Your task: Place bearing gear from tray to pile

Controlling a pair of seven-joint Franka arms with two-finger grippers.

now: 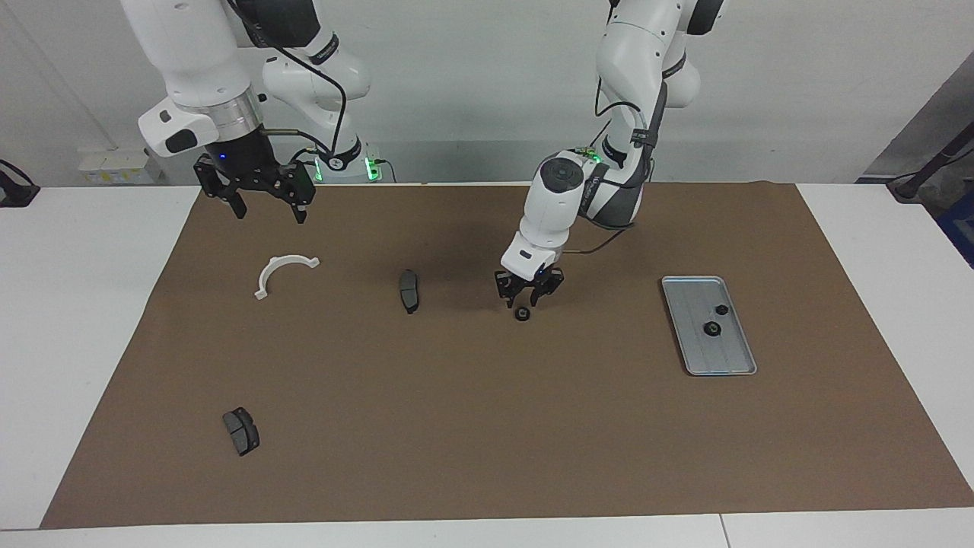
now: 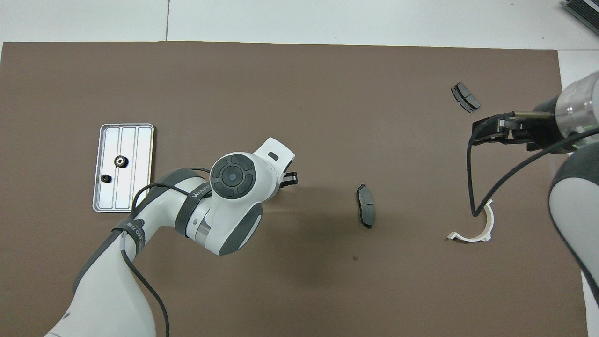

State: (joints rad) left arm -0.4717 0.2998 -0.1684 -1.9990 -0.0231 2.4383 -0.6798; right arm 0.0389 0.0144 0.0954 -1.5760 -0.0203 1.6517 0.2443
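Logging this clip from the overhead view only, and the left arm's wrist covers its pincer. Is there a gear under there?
Observer: Yes. The facing view shows a small dark gear lying on the brown mat directly under the left pincer, off the tray.
Operator: Is the pincer clamped on it?
Observer: No. Its fingers are spread, with the tips just above the gear.
Operator: Is the right pincer down on the mat?
Observer: No. The right pincer hangs open in the air, holding nothing.
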